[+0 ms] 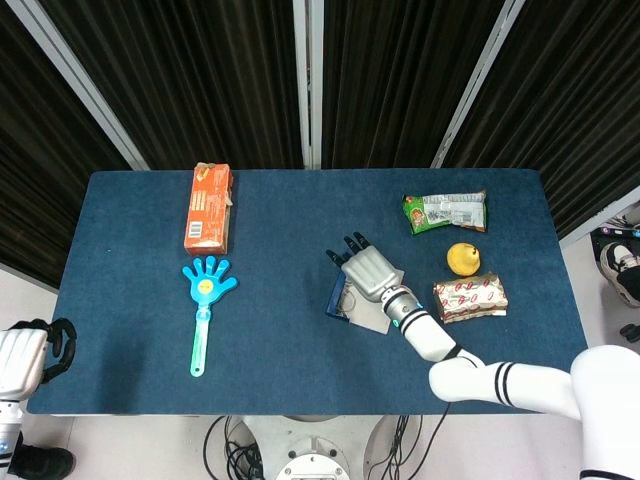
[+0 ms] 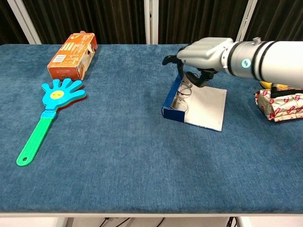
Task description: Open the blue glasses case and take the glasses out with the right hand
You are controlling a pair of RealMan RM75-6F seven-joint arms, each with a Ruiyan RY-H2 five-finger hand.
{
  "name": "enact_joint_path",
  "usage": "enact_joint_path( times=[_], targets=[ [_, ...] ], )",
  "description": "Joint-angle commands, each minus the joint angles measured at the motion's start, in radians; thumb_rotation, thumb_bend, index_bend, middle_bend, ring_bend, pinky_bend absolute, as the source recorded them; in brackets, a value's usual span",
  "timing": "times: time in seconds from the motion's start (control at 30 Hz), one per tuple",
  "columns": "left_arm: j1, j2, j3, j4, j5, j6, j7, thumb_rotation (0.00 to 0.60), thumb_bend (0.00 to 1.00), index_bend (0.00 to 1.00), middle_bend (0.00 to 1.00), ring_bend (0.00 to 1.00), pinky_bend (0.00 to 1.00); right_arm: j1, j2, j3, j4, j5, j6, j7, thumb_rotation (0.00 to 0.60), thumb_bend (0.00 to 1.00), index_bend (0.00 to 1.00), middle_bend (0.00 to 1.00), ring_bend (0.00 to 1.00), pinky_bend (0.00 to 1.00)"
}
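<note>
The blue glasses case [image 2: 172, 100] [image 1: 337, 298] lies open on the table, its pale lid [image 2: 204, 107] flat to the right. The thin-rimmed glasses [image 2: 182, 96] rest inside the blue tray. My right hand [image 2: 201, 56] [image 1: 366, 270] is over the tray's far end, with its fingers [image 2: 171, 59] curled past the blue wall and the thumb dipping inside beside the glasses. Whether it pinches the wall or the glasses is hidden. My left hand [image 1: 24, 362] hangs off the table's front left corner, holding nothing.
An orange carton [image 2: 73, 56] and a blue-and-green hand clapper [image 2: 49, 106] lie at the left. At the right are a green snack packet [image 2: 246, 56], a yellow pear [image 1: 462, 258] and a red-patterned packet [image 2: 280, 102], close to my right forearm.
</note>
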Motion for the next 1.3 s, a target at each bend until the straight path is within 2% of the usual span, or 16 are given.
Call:
enact_joint_path(
  times=[0.03,0.07,0.13,0.27,0.43,0.7,0.97,1.17,1.3],
  targets=[
    [0.000,0.000,0.000,-0.001,0.000,0.000,0.002,0.600,0.36,0.69,0.71,0.55,0.51,-0.016,0.040,-0.025,-0.051,-0.024,0.015,0.039,0.600,0.44,0.01,0.29,0.00,0.00],
    [0.000,-0.001,0.000,-0.001,0.000,0.001,0.003,0.600,0.36,0.69,0.71,0.55,0.51,-0.020,0.035,-0.025,-0.043,-0.048,0.022,0.060,0.600,0.37,0.03,0.28,0.00,0.00],
    [0.001,-0.001,0.000,0.000,0.001,0.002,0.004,0.600,0.36,0.69,0.71,0.55,0.51,-0.024,0.021,-0.023,-0.016,-0.082,0.024,0.097,0.600,0.29,0.07,0.26,0.00,0.00],
    [0.001,-0.002,0.000,0.000,0.000,0.003,0.003,0.600,0.36,0.69,0.71,0.55,0.51,-0.023,-0.025,-0.025,0.058,-0.153,0.022,0.164,0.600,0.22,0.10,0.23,0.00,0.00],
    [0.000,-0.002,-0.001,0.001,-0.001,0.001,0.002,0.600,0.36,0.69,0.71,0.55,0.51,-0.020,-0.085,-0.026,0.137,-0.221,0.020,0.234,0.600,0.20,0.12,0.23,0.00,0.00],
    [0.000,0.000,0.000,0.000,0.000,0.000,-0.002,0.600,0.36,0.69,0.71,0.55,0.50,0.015,-0.172,-0.002,0.221,-0.233,-0.013,0.283,0.600,0.20,0.12,0.23,0.00,0.00],
    [0.000,0.003,0.001,-0.001,-0.001,-0.003,-0.008,0.600,0.36,0.69,0.71,0.55,0.50,0.086,-0.284,0.074,0.316,-0.170,-0.041,0.295,0.600,0.21,0.13,0.24,0.00,0.00],
    [-0.001,0.005,0.001,-0.002,-0.003,-0.006,-0.008,0.600,0.36,0.69,0.71,0.55,0.50,0.147,-0.375,0.133,0.435,-0.046,-0.025,0.225,0.600,0.23,0.14,0.24,0.00,0.00],
    [-0.001,0.007,0.002,-0.003,-0.003,-0.008,-0.011,0.600,0.36,0.69,0.71,0.55,0.50,0.153,-0.376,0.144,0.453,0.017,-0.027,0.193,0.600,0.24,0.14,0.24,0.00,0.00]
  ],
)
